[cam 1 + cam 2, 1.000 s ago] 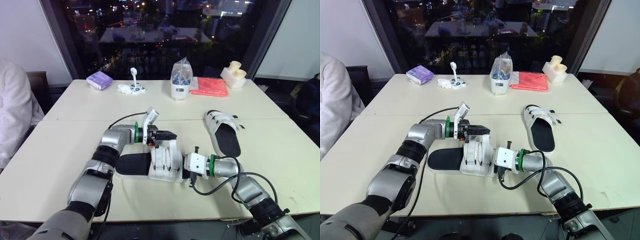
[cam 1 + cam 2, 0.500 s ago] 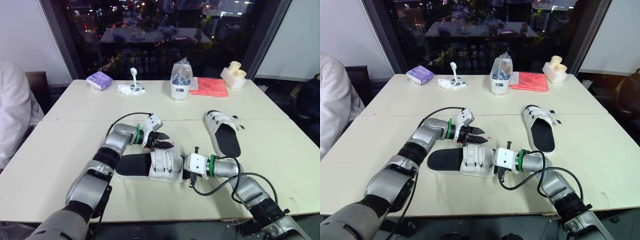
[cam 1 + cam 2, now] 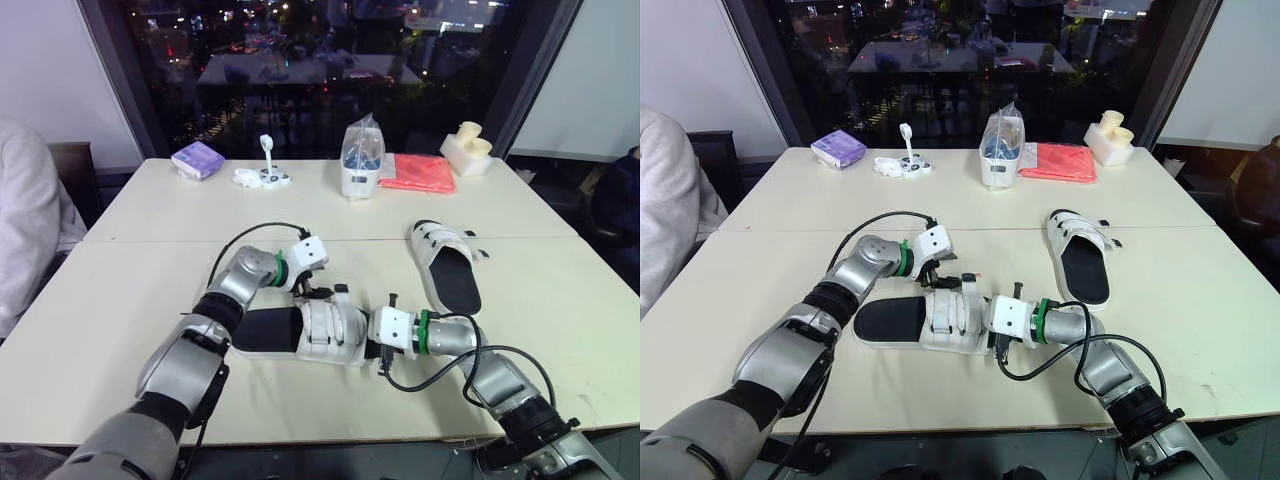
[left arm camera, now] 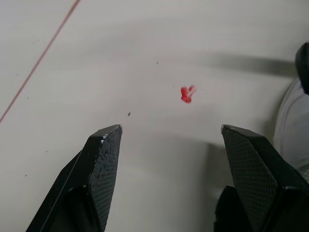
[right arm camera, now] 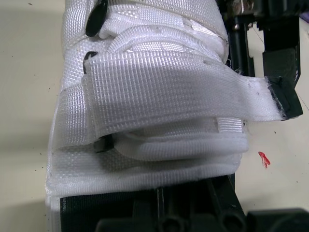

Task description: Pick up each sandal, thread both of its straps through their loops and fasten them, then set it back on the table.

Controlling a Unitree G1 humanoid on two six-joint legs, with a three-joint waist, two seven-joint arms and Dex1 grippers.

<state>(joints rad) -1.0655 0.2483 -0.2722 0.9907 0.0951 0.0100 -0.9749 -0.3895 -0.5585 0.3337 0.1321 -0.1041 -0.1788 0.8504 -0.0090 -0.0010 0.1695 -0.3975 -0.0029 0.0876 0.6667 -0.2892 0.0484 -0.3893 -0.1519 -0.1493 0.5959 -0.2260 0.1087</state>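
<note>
The near sandal [image 3: 300, 330], with a black footbed and white straps [image 5: 159, 92], lies flat on the table at front centre. My right gripper [image 3: 368, 342] is shut on its toe end, with the fingertips hidden against the sole. My left gripper [image 4: 171, 128] is open with nothing between its fingers. It hovers just over the tabletop on the far side of the sandal's straps [image 3: 326, 291], beside a small red mark [image 4: 186, 93]. The second sandal [image 3: 447, 265] lies to the right with its straps open.
Along the far edge stand a purple packet [image 3: 198, 160], small white pieces [image 3: 263, 176], a clear bag of items [image 3: 362, 160], a red cloth [image 3: 417, 172] and a cream holder [image 3: 466, 148]. A person's white sleeve [image 3: 25, 220] is at the left.
My left gripper has opened, letting go of the strap, and dropped toward the table beside the sandal. The sandal's strapped part still stands raised.
</note>
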